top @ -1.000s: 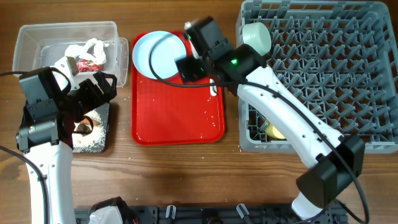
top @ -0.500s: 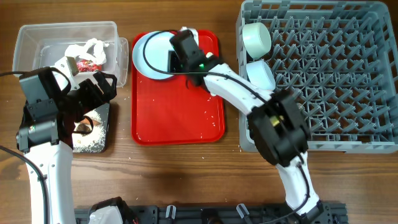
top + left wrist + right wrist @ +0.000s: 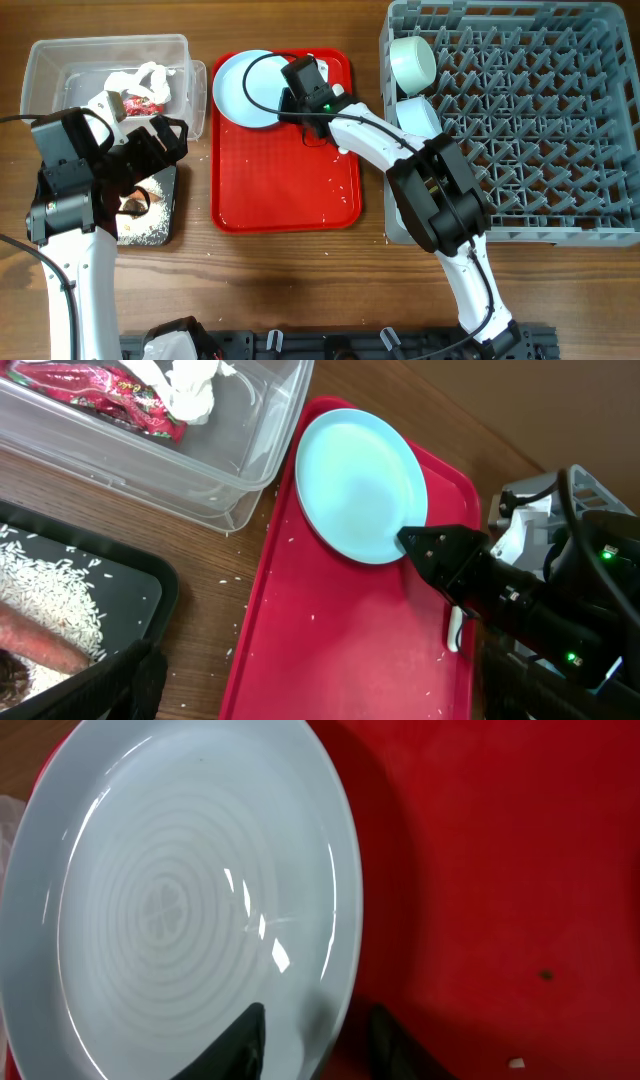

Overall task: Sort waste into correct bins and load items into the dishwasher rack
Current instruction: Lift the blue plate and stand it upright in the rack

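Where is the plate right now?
Overhead, the plate sits in the red tray's top-left corner, beside the clear tub, right gripper straddling its rim.

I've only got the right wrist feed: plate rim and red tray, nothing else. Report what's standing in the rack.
Observer: Two bowls, one behind the other, sit along the left edge of the rack.
Operator: Locate the spoon.
Observer: The white spoon lies on the red tray right of the plate, partly under your arm.
Operator: Give me the left arm.
Observer: The left gripper hangs at the table's left, by the black tray and the clear tub.
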